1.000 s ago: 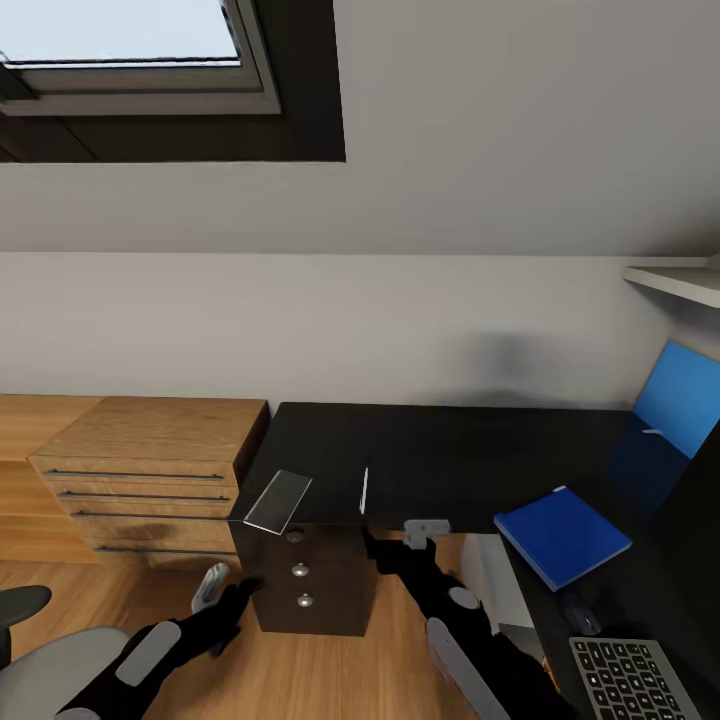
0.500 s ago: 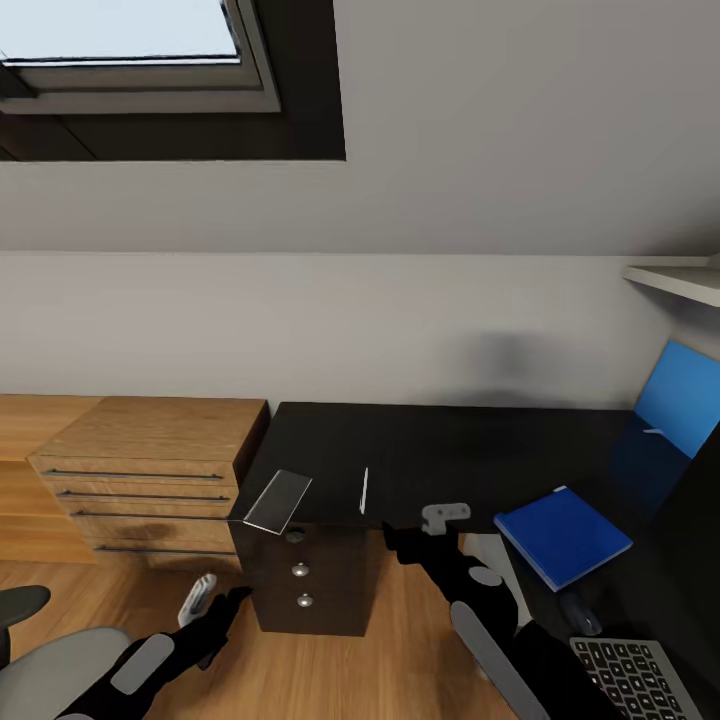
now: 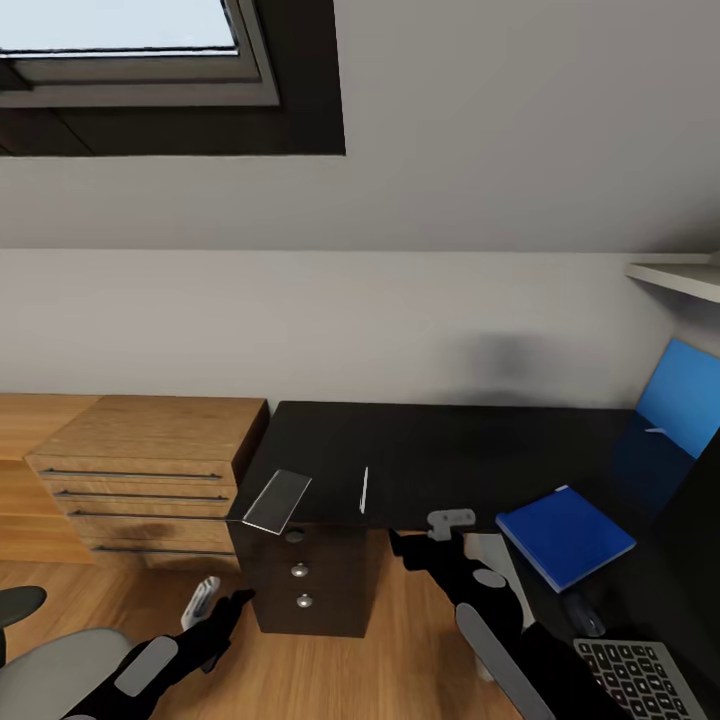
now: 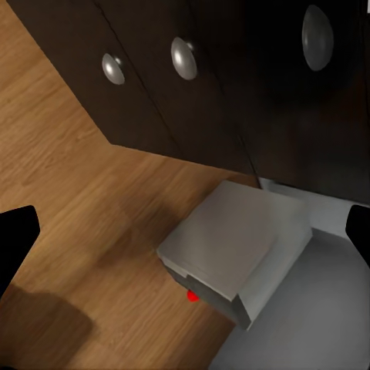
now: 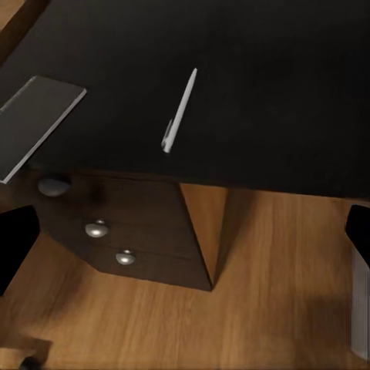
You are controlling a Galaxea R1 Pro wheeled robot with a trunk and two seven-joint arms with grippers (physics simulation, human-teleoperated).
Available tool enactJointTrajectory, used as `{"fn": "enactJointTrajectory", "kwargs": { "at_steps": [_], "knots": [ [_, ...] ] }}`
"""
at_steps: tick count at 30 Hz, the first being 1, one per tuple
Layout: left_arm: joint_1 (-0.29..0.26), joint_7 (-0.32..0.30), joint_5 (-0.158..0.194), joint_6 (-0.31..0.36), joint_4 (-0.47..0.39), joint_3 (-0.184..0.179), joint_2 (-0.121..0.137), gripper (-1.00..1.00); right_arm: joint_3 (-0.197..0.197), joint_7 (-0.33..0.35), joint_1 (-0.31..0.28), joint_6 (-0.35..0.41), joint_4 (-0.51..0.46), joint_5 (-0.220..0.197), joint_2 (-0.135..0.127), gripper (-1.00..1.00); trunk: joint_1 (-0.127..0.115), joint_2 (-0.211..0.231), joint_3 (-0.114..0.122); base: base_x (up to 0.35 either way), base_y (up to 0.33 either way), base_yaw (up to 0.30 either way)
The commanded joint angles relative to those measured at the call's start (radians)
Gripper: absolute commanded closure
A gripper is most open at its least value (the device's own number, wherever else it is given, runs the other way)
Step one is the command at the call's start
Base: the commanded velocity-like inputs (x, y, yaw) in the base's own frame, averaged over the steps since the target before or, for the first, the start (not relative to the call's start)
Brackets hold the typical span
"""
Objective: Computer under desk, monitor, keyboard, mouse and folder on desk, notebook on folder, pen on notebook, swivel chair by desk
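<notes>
Two arms show low in my head view, both short of the desk. I read the left gripper at about 7 o'clock, over the wood floor in front of the dark drawers; in the left wrist view its black fingertips sit at opposite edges, so the jaws stand wide apart with nothing between them. That view looks down on the computer, a light-grey tower on the floor well to the right of the drawer unit, under the desk edge. The right gripper hovers at about 5 o'clock at the desk's front edge; the right wrist view shows its fingertips also far apart and empty. On the glossy black top, the pen lies near the front edge, and the notebook lies at 9 o'clock from it, overhanging the corner above the drawers. The folder lies flat on the desk's right wing at 3 o'clock from the pen, well apart from it. The mouse sits just at 6 o'clock from the folder, then the keyboard at the corner of my view. I see part of the swivel chair at 8 o'clock, and a wooden chest stands against the desk's left end.
</notes>
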Motion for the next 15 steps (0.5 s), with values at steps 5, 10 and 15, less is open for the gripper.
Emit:
{"fn": "enactJointTrajectory", "kwargs": {
  "at_steps": [5, 10, 15],
  "knots": [
    [-0.001, -0.001, 0.000, 0.002, 0.000, -0.007, -0.001, -1.00, 0.014, 0.000, 0.008, 0.001, 0.069, -0.009, -0.015, -1.00, 0.020, -0.037, -0.018, 0.000, 0.000, 0.000],
    [-0.001, -0.002, -0.003, 0.003, -0.004, -0.009, 0.000, -1.00, 0.098, 0.080, 0.059, -0.172, 0.343, 0.001, -0.014, -1.00, 0.039, -0.072, -0.033, 0.000, 0.000, 0.000],
    [-0.001, 0.000, -0.003, 0.005, -0.043, -0.009, 0.001, -1.00, 0.320, 0.165, 0.074, -0.502, 0.531, 0.013, -0.012, -1.00, 0.058, -0.107, -0.049, 0.000, 0.000, 0.000]
  ]
}}
